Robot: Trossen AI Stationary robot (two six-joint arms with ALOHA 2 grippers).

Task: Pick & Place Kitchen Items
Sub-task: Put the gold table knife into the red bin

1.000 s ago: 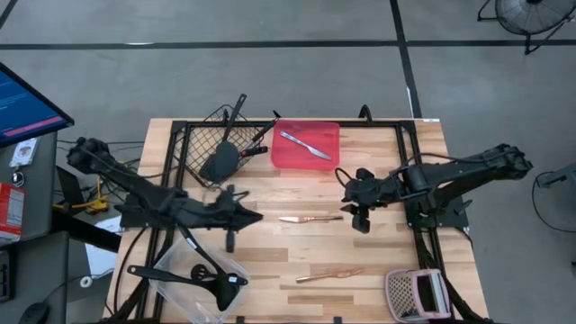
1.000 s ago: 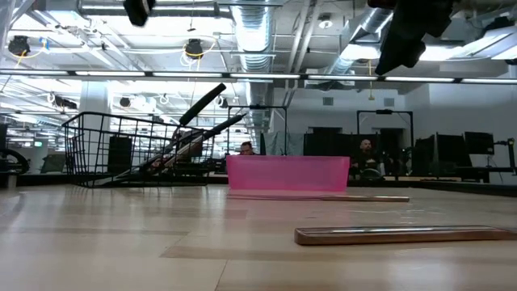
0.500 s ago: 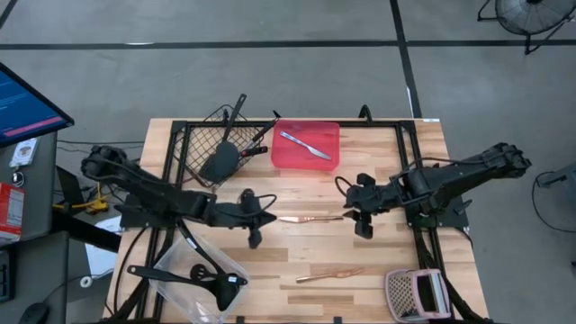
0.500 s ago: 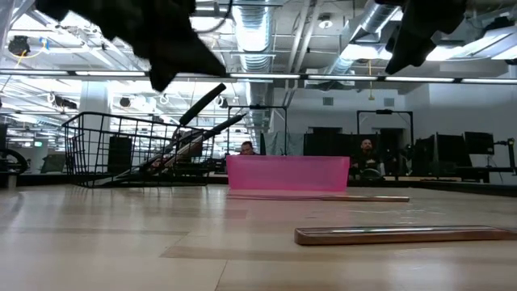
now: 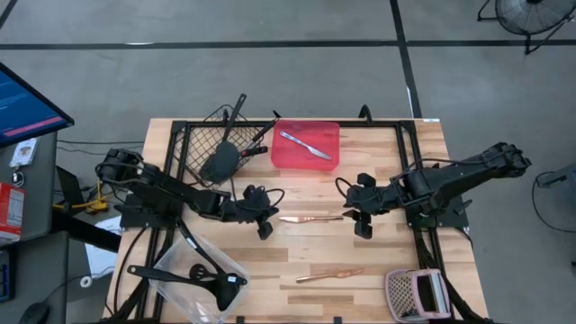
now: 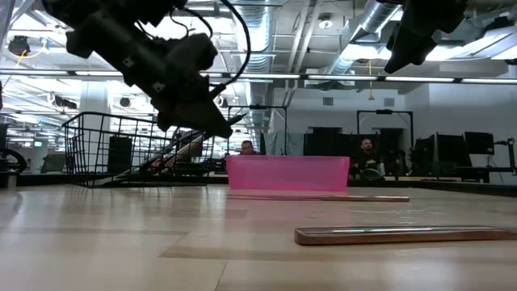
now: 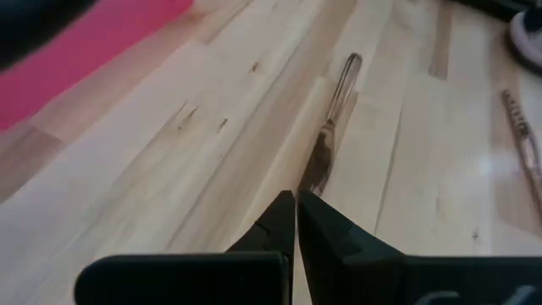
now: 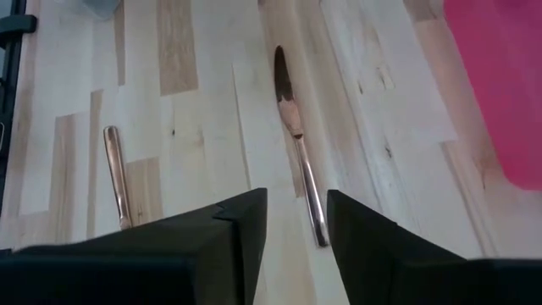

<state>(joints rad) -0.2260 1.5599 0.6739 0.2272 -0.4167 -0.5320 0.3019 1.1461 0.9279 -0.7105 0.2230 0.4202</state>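
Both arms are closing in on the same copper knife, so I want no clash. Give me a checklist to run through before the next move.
1. Right gripper open above the handle end of the copper knife: ok.
2. Left gripper shut, at the knife's other end: not ok if it is meant to grasp.
3. Gap between the two grippers: ok, the knife's length separates them.
4. Knife lies flat on the table, nothing on it: ok.
5. Red tray has room beside the silver knife: ok.
6. Second copper piece lies apart: ok.
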